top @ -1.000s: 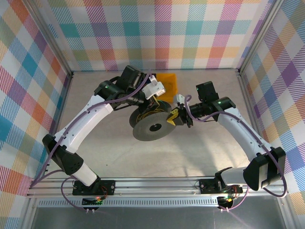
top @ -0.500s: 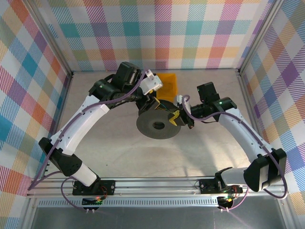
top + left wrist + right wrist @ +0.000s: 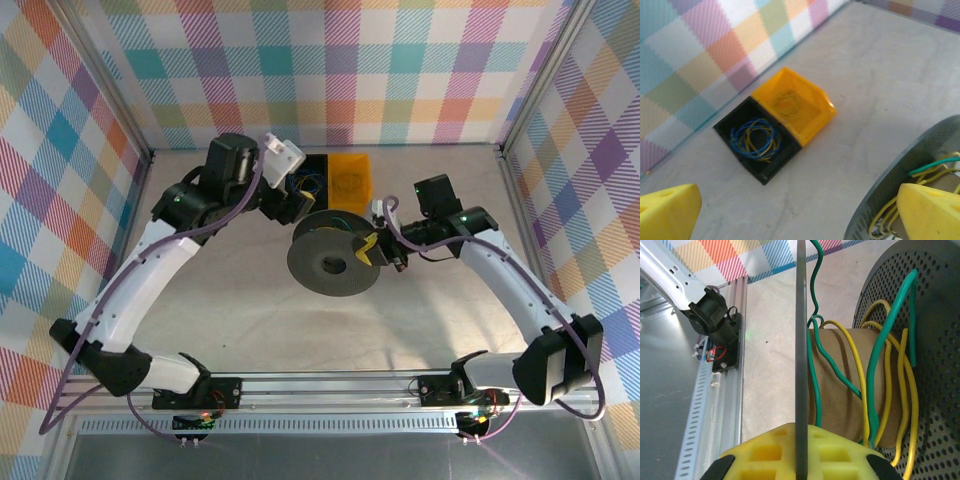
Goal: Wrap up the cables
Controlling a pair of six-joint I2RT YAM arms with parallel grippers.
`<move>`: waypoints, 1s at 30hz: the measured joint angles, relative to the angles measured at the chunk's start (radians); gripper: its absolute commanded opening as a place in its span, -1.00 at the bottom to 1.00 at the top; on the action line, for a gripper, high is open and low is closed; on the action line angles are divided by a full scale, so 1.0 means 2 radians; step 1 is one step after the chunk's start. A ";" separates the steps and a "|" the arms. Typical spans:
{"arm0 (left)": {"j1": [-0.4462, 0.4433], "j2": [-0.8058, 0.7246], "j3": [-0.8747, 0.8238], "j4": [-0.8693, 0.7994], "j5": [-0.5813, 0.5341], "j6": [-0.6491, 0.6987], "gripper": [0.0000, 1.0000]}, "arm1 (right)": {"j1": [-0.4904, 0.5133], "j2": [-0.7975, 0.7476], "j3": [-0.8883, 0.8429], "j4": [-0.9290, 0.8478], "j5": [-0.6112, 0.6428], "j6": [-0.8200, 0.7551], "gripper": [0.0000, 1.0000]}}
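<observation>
Right jaws clamp spool (image 3: 310,277) rim, left jaws stand wide apart; best take teal-green cable (image 3: 876,365) near core, holding spool steady.

You are looking at a spool (image 3: 935,295) with dull grey sides full of tiny holes, maybe metal. Its middle tube (image 3: 840,390) is looking like plain brown cardboard. The cables (image 3: 874,375) are shining like smooth plastic. The table (image 3: 880,65) is looking matt and stony.

cables (image 3: 872,405) on spool (image 3: 310,266), bins (image 3: 817,125) behind spool
</observation>
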 measured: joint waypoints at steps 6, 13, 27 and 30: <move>0.013 -0.049 -0.073 0.039 -0.065 -0.059 0.99 | 0.000 0.074 0.026 -0.005 -0.026 0.084 -1.00; 0.024 -0.089 -0.165 0.055 -0.104 -0.116 0.99 | -0.002 0.108 -0.036 0.060 -0.048 0.184 -1.00; 0.034 -0.127 -0.254 0.080 -0.118 -0.176 0.99 | -0.016 0.144 -0.125 0.238 -0.027 0.391 -0.69; 0.037 -0.130 -0.266 0.080 -0.118 -0.180 0.99 | -0.019 0.159 -0.127 0.253 0.002 0.400 -0.49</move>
